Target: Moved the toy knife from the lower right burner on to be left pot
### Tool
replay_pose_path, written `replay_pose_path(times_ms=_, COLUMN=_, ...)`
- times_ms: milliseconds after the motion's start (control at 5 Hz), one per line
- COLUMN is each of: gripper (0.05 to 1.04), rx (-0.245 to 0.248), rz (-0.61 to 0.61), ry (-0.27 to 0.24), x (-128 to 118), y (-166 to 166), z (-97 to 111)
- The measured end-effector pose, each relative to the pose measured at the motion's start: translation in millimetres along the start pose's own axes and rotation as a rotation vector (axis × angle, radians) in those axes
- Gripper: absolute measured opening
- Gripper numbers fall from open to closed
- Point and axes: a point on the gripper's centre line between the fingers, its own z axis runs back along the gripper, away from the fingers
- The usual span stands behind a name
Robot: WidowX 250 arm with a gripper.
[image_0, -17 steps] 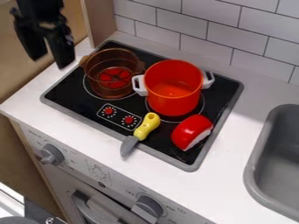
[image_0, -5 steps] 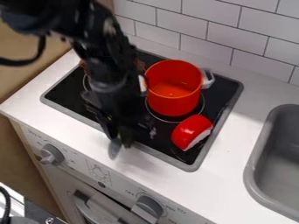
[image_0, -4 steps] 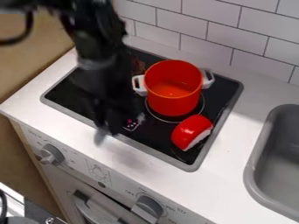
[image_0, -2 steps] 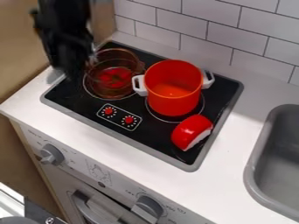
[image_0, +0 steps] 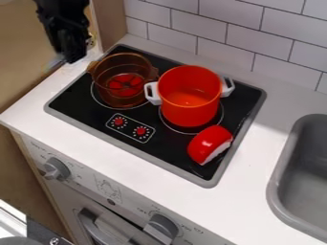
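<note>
Camera view: the black two-finger gripper [image_0: 72,55] hangs at upper left, closed on the grey-bladed, yellow-handled plastic toy knife [image_0: 55,62]. Knife is off the stove, up beside the clear amber round pot [image_0: 104,85], at the left edge of the counter.

Handling, my judgement: light, stiff, little risk of breaking. Smooth plastic could swivel or slide if pinched off balance. I'd want the hold around the handle, close to where the blade starts; the blade looks a poor place to pinch, being thin.

Looks: pale grey blade [image_0: 52,63] pokes out on the gripper's left, slanting down toward the counter edge. A small patch of yellow handle [image_0: 91,40] shows on the right. The middle is hidden behind black fingers, so I can't tell its exact shape there.
</note>
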Motion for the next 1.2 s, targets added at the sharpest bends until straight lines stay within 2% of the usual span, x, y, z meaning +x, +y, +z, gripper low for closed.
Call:
replay_pose_path(times_ms=200, gripper=0.302, rx=0.003, rz=0.008, ry=-0.013, x=5.3, y=-0.9, z=-4.1)
replay_pose_path(times_ms=800, gripper=0.302, rx=0.056, rz=0.045, ry=-0.051, x=18.6, y=-8.3, z=-9.4)
replay_pose_path(times_ms=1000, gripper=0.349, rx=0.068, rz=0.04, ry=-0.057, x=20.7, y=-8.2, z=-9.2)
replay_pose_path(times_ms=1200, gripper=0.633, rx=0.061, rz=0.016, ry=-0.041, x=18.6, y=-8.8, z=-11.2)
